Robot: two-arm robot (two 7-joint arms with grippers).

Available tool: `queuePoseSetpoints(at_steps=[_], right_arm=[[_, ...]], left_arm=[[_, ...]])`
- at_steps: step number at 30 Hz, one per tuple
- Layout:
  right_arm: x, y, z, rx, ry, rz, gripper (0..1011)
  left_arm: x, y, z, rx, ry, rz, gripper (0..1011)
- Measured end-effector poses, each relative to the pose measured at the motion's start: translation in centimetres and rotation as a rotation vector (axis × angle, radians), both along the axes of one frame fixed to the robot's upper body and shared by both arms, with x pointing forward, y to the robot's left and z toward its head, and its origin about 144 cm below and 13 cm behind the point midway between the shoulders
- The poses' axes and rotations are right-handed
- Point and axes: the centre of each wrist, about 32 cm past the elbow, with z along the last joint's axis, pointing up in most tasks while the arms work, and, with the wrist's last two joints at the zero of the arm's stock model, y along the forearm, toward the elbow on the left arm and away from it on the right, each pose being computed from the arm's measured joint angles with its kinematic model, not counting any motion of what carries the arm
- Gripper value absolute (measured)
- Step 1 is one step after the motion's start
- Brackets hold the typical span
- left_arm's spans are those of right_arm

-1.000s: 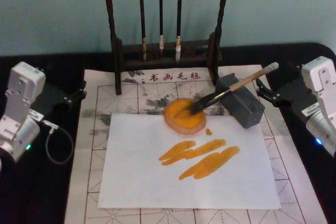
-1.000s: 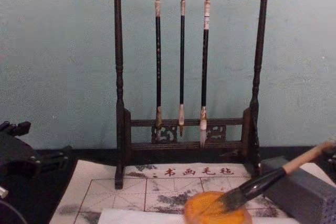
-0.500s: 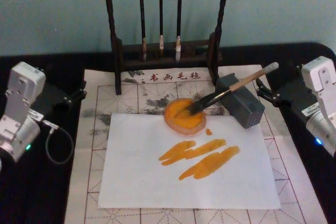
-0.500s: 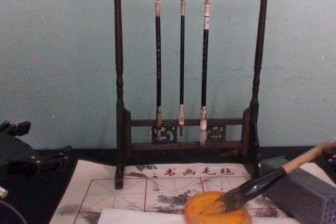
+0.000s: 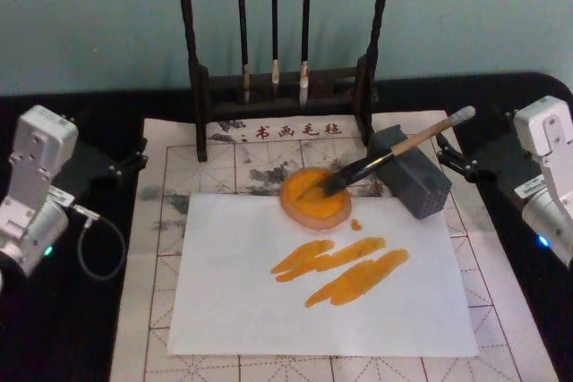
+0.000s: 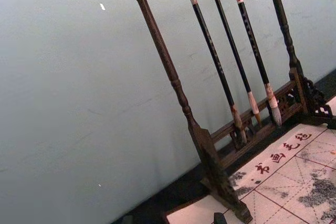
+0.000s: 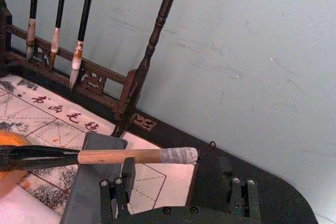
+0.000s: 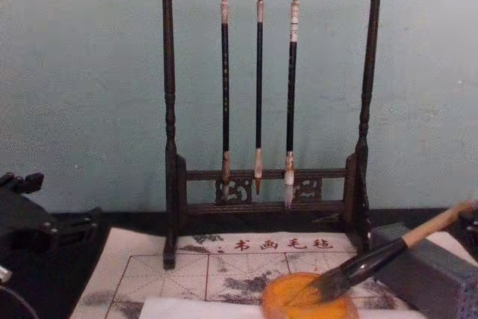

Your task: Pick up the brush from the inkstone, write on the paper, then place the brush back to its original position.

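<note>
Nothing has moved since a second ago. The paper [image 5: 269, 310] lies nearest, orange-streaked. Beyond it, the brush [image 5: 394, 149] rests with bristles in the inkstone [image 5: 304, 212] and handle on a grey block [image 5: 421, 187]. The right gripper [image 7: 178, 203] gapes wide, empty; the left gripper is open and empty too.

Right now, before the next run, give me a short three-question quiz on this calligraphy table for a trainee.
1. True or false: the right claw grips the brush.
2. What does the brush handle lean on? A) the hanging rack B) the grey block C) a glass jar
3. Fill in: its bristles rest in the orange ____.
Key: 1 false, it sits apart at the right, as the left claw does at the left. 2 B. 3 inkstone.
</note>
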Motion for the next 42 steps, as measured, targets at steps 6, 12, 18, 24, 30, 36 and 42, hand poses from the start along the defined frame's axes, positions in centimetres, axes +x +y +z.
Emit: queuePoseSetpoints(at_steps=[6,12,18,24,30,36,42], right_arm=[[0.0,0.0,0.0,0.0,0.0,0.0,1000],[0.0,0.0,0.0,0.0,0.0,0.0,1000],[0.0,0.0,0.0,0.0,0.0,0.0,1000],[0.0,0.0,0.0,0.0,0.0,0.0,1000],[0.0,0.0,0.0,0.0,0.0,0.0,1000],[-0.04,-0.11,0.02,0.026,0.002,-0.008,1000],[-0.33,-0.38,0.01,0.079,0.01,-0.013,1000]], left_arm=[[0.0,0.0,0.0,0.0,0.0,0.0,1001],[0.0,0.0,0.0,0.0,0.0,0.0,1001],[0.0,0.0,0.0,0.0,0.0,0.0,1001],[0.0,0.0,0.0,0.0,0.0,0.0,1001],[0.0,0.0,0.0,0.0,0.0,0.0,1001],[0.0,0.0,0.0,0.0,0.0,0.0,1001],[0.0,0.0,0.0,0.0,0.0,0.0,1001]])
